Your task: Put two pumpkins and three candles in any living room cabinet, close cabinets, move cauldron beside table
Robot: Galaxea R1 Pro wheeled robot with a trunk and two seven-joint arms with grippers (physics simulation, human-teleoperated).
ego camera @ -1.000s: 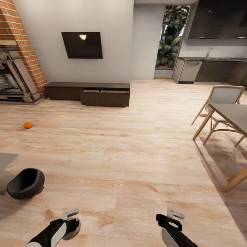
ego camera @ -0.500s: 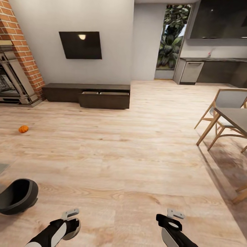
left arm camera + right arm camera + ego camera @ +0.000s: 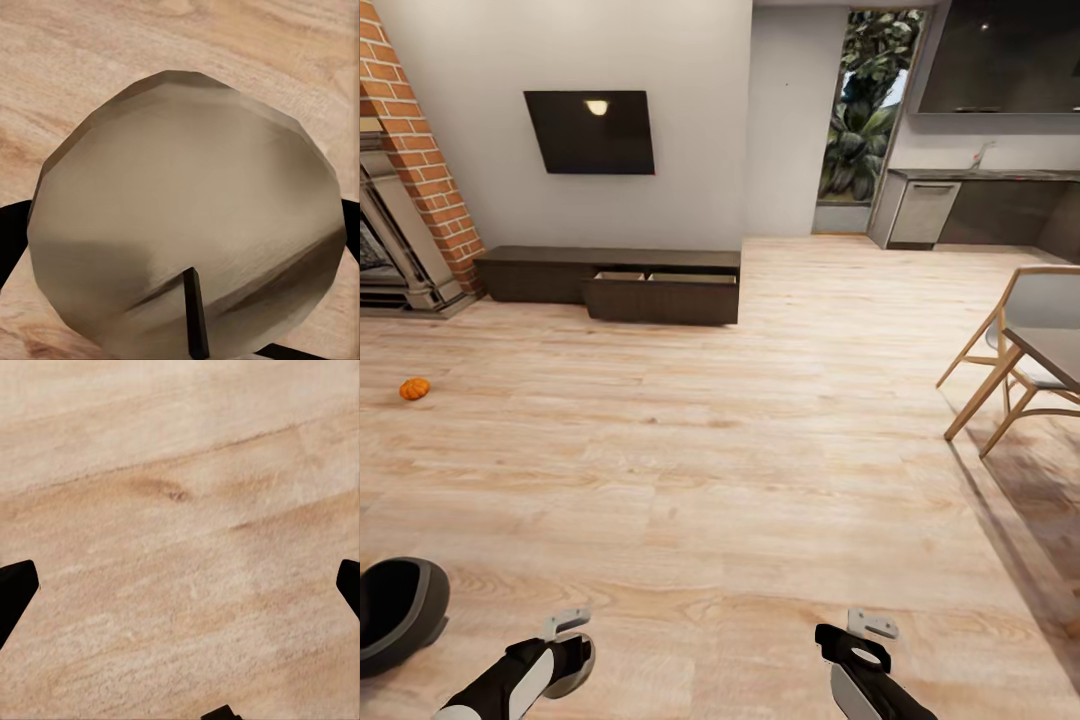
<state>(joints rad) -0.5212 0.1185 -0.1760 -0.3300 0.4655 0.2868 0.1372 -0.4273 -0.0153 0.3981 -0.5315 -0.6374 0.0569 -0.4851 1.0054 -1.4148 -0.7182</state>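
While I roll the base across the living-room floor, the whole head view has spread outward since a second ago: the cauldron, which sat whole at the lower left beside a grey slab edge, is now cut by the picture's corner, and that slab edge has left the frame. I read this as my camera advancing, not the pot moving. The pumpkin lies alone on the planks at the far left, well apart from everything, and the cabinet against the far wall looks a little larger in my view, with one front pulled out and its pale inside showing. My left gripper is closed around a candle, whose grey-beige bulk fills the space between the dark fingers in the left wrist view, floor planks behind it. My right gripper holds nothing; its fingertips stand far apart at the edges of the right wrist view with bare floor between. So I judge myself mid-carry, heading for that open front to drop the candle in. Still to do, as far as I can tell: this pumpkin, whatever else remains outside my view, closing the fronts, and the cauldron. A dining chair and table edge stand off to the right, clear of my path.
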